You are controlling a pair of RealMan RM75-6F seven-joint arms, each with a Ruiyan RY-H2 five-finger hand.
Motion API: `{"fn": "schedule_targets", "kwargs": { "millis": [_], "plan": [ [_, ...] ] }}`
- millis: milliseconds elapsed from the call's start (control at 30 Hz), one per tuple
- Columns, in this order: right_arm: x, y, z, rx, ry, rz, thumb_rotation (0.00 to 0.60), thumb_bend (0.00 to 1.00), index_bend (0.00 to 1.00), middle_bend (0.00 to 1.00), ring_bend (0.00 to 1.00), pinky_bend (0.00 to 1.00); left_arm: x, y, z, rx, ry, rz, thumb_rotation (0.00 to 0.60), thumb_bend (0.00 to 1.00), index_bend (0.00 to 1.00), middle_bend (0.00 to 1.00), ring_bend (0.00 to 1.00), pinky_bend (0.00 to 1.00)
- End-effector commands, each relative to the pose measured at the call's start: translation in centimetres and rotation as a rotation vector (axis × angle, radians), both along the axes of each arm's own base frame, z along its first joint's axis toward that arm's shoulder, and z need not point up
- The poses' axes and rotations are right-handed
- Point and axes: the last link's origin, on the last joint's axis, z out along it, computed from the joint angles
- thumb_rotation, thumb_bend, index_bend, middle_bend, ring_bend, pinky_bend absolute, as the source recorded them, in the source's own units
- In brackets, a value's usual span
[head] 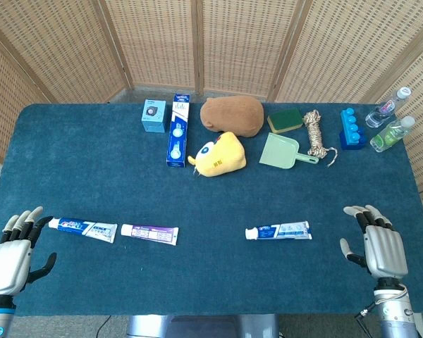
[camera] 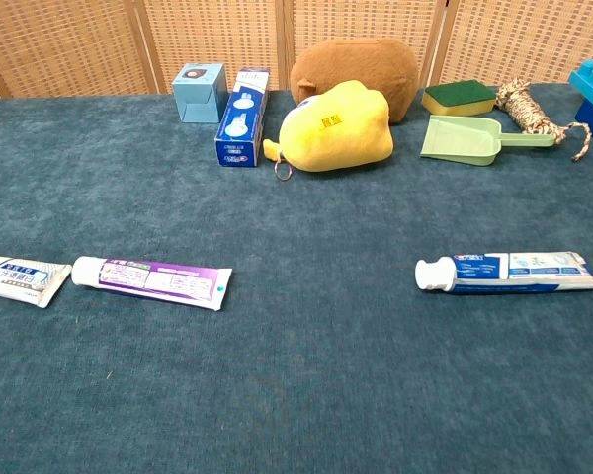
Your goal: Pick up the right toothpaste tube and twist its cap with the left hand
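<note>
Only the head view shows my hands; the chest view shows neither. My left hand [head: 10,255] hovers over the near left edge of the blue table [head: 211,282], fingers spread and holding nothing. Its fingertips appear just beside the cap end of the left toothpaste tube [head: 83,228], which the chest view cuts off at its left border. Next comes the purple toothpaste tube [head: 149,234], cap to the left, near the first tube but apart from it.

The right toothpaste tube [head: 278,231] lies flat on the cloth, right of centre. Its long axis runs left to right, roughly parallel to the near table edge. The white cap [camera: 434,275] points left and the crimped tail points right, toward my right hand. The chest view shows the cap and label clearly.

Open cloth surrounds this tube on all sides: a wide bare stretch separates it from the purple tube, and another bare strip lies between its tail and my right hand [head: 377,243]. That hand hovers over the near right edge, fingers apart, holding nothing.

The back row stands well apart from the tubes: small box [head: 154,115], toothpaste carton [head: 178,129], yellow plush toy [head: 218,154], brown plush [head: 232,115], sponge [head: 285,120], green dustpan [head: 283,151], rope bundle [head: 314,132], blue block [head: 351,129] and two bottles [head: 390,121], the last seen in the head view only.
</note>
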Motion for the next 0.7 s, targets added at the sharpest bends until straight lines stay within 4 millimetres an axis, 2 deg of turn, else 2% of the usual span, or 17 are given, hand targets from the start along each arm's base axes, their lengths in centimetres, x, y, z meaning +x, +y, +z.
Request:
{"fn": "schedule_targets", "kwargs": {
  "millis": [33,467,700],
  "plan": [
    [0.0,0.0,0.0,0.0,0.0,-0.002,0.6,0.37,0.23,0.24,0.13,0.2,0.0,0.0,-0.1,-0.003,-0.002,0.001,0.6,0.33,0.15,0.07,0.0,0.0],
    [0.0,0.1,-0.4,0.037,-0.024,-0.004,0.6,0.37,0.23,0.24,0.13,0.2,0.3,0.2,0.5,0.005,0.008,-0.022,0.6,0.33,0.15,0.07,0.0,0.0],
    [0.5,-0.7,-1.7,0.101,-0.04,0.027,0.6,0.36,0.23,0.24,0.13,0.2,0.7,0.8,0.9,0.002,0.0,-0.044,0.6,0.33,0.15,0.07,0.0,0.0]
  ]
}}
